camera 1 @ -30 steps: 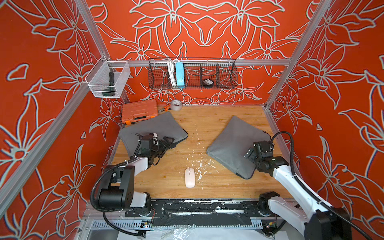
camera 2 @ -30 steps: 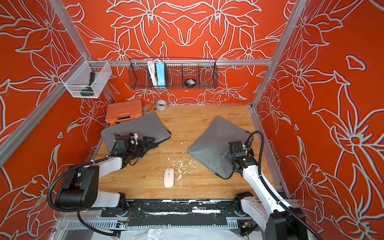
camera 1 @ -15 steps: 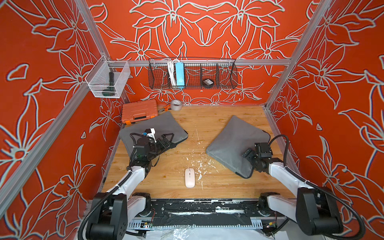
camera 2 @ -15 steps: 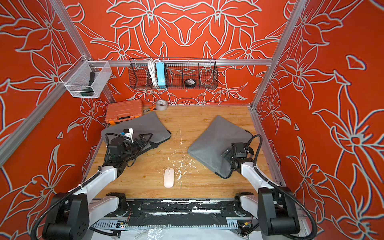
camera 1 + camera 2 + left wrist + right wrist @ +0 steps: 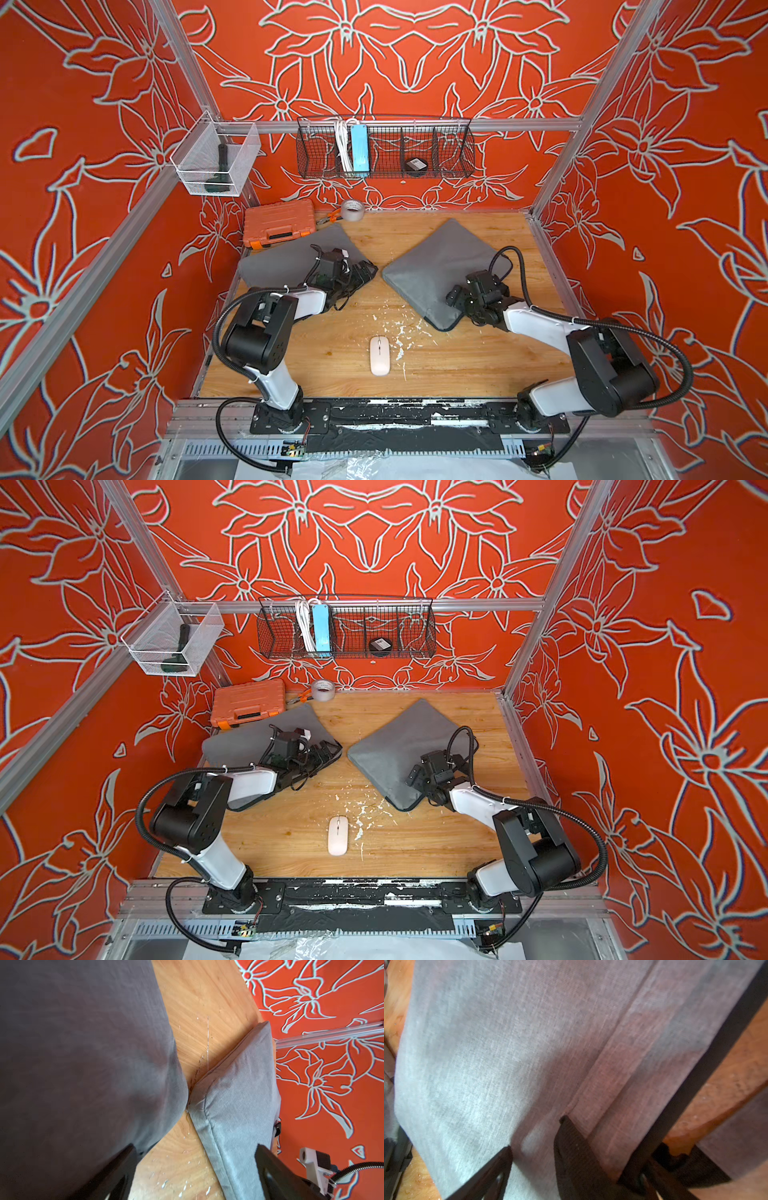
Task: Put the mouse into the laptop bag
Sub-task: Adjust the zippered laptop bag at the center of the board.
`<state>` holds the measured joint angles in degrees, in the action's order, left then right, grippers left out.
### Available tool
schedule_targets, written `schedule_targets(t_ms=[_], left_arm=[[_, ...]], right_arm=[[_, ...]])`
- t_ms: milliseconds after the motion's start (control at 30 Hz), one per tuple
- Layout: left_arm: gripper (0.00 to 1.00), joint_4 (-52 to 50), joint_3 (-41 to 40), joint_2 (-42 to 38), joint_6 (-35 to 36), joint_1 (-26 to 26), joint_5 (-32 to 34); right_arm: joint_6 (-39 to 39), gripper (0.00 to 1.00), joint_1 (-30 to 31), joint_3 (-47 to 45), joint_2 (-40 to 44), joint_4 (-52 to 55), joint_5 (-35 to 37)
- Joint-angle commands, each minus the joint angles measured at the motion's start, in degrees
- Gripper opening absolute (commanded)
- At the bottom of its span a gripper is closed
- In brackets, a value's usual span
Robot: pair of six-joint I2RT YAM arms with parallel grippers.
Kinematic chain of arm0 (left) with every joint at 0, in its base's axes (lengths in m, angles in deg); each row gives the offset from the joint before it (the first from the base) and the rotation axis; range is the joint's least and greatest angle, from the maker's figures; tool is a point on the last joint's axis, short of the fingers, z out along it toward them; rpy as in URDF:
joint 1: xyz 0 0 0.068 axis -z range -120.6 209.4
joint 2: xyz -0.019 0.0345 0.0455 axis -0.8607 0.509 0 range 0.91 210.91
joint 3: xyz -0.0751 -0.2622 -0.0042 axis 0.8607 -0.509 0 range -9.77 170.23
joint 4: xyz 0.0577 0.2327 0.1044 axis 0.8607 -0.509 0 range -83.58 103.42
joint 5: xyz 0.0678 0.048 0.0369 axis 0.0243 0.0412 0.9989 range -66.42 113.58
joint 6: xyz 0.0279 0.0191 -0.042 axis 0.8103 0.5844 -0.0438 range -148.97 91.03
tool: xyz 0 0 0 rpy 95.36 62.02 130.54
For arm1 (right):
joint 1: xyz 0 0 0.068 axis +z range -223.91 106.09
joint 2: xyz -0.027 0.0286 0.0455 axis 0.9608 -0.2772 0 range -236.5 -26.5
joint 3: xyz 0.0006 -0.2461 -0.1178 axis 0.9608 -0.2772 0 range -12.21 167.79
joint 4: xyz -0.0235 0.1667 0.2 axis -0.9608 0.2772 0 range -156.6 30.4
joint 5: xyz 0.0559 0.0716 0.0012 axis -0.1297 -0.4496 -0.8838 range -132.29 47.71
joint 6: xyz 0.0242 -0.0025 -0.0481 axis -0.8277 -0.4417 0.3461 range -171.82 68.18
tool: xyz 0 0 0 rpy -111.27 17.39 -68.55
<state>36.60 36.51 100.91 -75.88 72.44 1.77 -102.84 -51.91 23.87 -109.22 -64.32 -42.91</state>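
Your left end effector (image 5: 362,271) hangs low over the inner corner of the left laptop bag (image 5: 282,264), the corner that lies just beside the right laptop bag (image 5: 432,257). In the left wrist view its fingers (image 5: 122,1169) stand wide apart. Between them you see only bare bench (image 5: 176,1167) and an edge of the right laptop bag, so it has hold of nothing.

Your right end effector (image 5: 456,296) sits over the right laptop bag, on the part nearest the arm bases and close to that bag's dark-edged corner. In the right wrist view its fingers (image 5: 496,1169) are spread as well, with grey fabric filling the view just beyond them. A dark ribbed strip (image 5: 571,1157) shows between the fingers against the fabric. You cannot tell from this view what it is or whether either finger touches it. Nothing looks pinched.

The mouse (image 5: 379,355) is white and lies flat on the bench in both top views, outside both bags and untouched. From the left end effector it is back toward the arm bases and off to the right. From the right end effector it is back toward the bases and off to the left. It is well apart from both and sits roughly between them side to side. The near corner of the right laptop bag lies closer to the mouse than either end effector does. White flecks (image 5: 401,332) are scattered on the bench between that corner and the mouse.
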Motion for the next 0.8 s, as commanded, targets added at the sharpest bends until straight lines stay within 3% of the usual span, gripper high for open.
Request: schedule_targets(t_ms=[0, 133, 467, 633, 767], left_arm=[[0.91, -2.15, 5.73, 5.88, -0.35, -0.42, 2.89], [0.89, -5.97, 14.08, 12.14, -2.63, -1.45, 4.86], [0.9, -10.82, 22.23, 17.22, -3.07, -6.88, 9.79], [0.9, -7.08, 15.5, 7.8, -7.91, -6.24, 9.05], [0.92, -6.66, 8.11, -3.8, -11.08, -3.02, 13.23]], right_arm=[[0.57, 0.91, 0.4, 0.2, -1.42, 2.86, -1.33], [1.54, 0.92, 0.41, -0.21, 0.11, 2.01, -1.66], [1.55, 0.9, 2.81, 1.03, -6.85, -2.56, -5.68], [-0.16, 0.88, 7.29, 3.29, -10.08, -4.01, -5.12], [-0.74, 0.88, 13.07, 6.02, -10.89, -2.79, -2.95]])
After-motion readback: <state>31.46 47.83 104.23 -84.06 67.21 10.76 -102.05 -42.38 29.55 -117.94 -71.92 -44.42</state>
